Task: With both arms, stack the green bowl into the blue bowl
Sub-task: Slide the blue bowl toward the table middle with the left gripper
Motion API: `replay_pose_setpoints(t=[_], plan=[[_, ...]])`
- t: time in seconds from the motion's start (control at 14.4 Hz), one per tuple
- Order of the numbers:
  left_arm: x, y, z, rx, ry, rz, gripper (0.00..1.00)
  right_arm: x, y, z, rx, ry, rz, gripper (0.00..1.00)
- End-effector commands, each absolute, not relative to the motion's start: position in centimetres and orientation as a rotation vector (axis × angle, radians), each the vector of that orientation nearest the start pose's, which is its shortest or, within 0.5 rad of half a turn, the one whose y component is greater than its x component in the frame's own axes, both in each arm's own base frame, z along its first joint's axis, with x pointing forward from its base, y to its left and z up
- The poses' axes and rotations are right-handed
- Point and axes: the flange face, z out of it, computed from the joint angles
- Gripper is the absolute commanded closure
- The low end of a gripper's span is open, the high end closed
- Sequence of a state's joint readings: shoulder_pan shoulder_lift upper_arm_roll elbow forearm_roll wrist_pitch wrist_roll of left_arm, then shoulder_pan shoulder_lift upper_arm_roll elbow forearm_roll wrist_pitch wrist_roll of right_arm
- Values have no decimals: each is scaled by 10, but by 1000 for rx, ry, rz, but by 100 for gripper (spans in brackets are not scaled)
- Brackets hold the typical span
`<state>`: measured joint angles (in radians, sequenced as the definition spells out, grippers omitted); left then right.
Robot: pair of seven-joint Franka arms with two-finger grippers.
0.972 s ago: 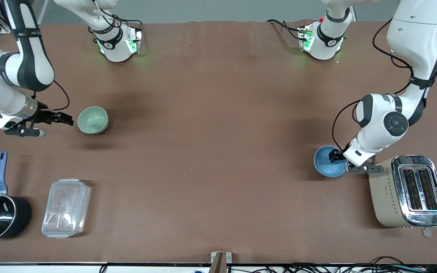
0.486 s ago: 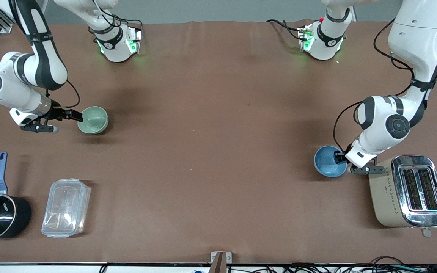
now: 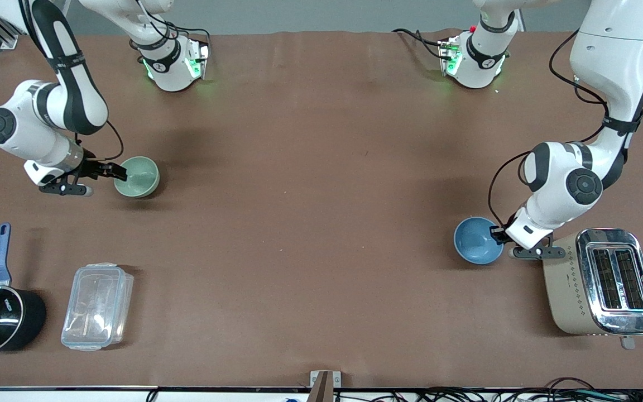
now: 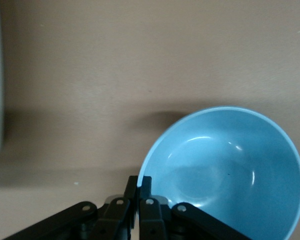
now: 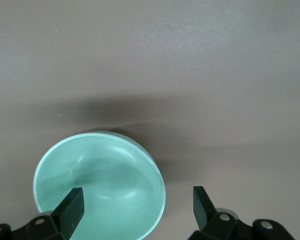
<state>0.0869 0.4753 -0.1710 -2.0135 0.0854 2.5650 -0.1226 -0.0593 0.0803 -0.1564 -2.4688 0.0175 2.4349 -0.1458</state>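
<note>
The green bowl point(image 3: 138, 177) stands on the table toward the right arm's end. My right gripper point(image 3: 120, 172) is open at its rim. In the right wrist view the green bowl point(image 5: 97, 182) sits between the fingers of the right gripper point(image 5: 137, 202), one over the bowl's inside and one outside the rim. The blue bowl point(image 3: 476, 240) is low at the table beside the toaster. My left gripper point(image 3: 498, 234) is shut on its rim. The left wrist view shows the left gripper point(image 4: 139, 182) pinching the edge of the blue bowl point(image 4: 230, 170).
A beige and chrome toaster point(image 3: 564, 285) stands close to the blue bowl, toward the left arm's end. A black saucepan with a blue handle point(image 3: 25, 319) and a clear plastic container point(image 3: 97, 306) lie nearer to the front camera than the green bowl.
My right gripper has moved in to the green bowl's rim. My left gripper has shifted the blue bowl a little away from the toaster.
</note>
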Motion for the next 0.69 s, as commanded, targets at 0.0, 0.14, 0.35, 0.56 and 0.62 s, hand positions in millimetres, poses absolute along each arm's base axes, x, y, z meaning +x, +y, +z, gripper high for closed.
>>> replay_pose_setpoints(t=[0.0,0.14,0.35,0.56,0.62], plan=[[611,-82,231,-3191,-56,-124,100,449,-106,245,-3125,98,171,6],[607,-119,238,-3218,-131,-100,100,447,-121,235,-3128,85,160,7],[601,-164,243,-3223,-211,-84,100,444,-122,219,-3127,85,184,12],[585,-238,253,-3234,-312,-96,100,442,-122,210,-3125,86,201,20],[580,-261,255,-3237,-353,-98,100,442,-121,208,-3125,84,208,26]])
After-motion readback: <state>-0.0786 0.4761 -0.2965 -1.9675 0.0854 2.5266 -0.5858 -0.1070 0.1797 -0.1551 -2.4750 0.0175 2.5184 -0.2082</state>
